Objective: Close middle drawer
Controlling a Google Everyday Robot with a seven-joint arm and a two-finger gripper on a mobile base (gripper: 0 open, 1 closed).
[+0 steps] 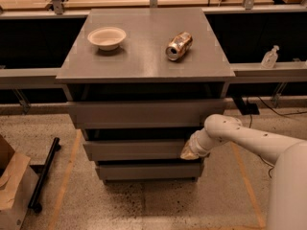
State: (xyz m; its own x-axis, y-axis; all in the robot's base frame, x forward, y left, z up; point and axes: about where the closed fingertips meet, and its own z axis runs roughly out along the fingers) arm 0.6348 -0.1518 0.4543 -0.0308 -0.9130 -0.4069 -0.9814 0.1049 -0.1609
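Setting: speckled stone floor with orange tape lines; a grey cabinet (pixel 144 61) stands in the middle, with dark shelving behind it.
On top: a pale bowl (pixel 107 37) at the far left and a crushed can (pixel 179 45) lying on its side to the right of it, well apart.
Drawer stack: the top drawer (pixel 144 113) has the tallest, widest front; the bottom drawer (pixel 148 170) sits lowest.
Middle drawer (pixel 134 149): between those two, its plain front strip showing, with a dark gap above it. It seems to stand a little nearer than the bottom front, so by my reading it is not yet fully home.
Gripper (pixel 189 151): at the right end of the middle drawer's front, touching it or just short of it, at the end of the white arm (pixel 249 140) reaching in from the right.
Gripper state: cannot tell whether it is open or closed.
Key relation: the front strip runs left to right, and the drawer lies on the far side of the gripper. The closing push therefore goes toward the far side, square to that long axis.
Risk: contact sits at the right end rather than the centre, so the drawer might skew on its runners.
Nearby: a cardboard box (pixel 12 186) and a black pole (pixel 44 174) on the floor at near left, clear of the path.
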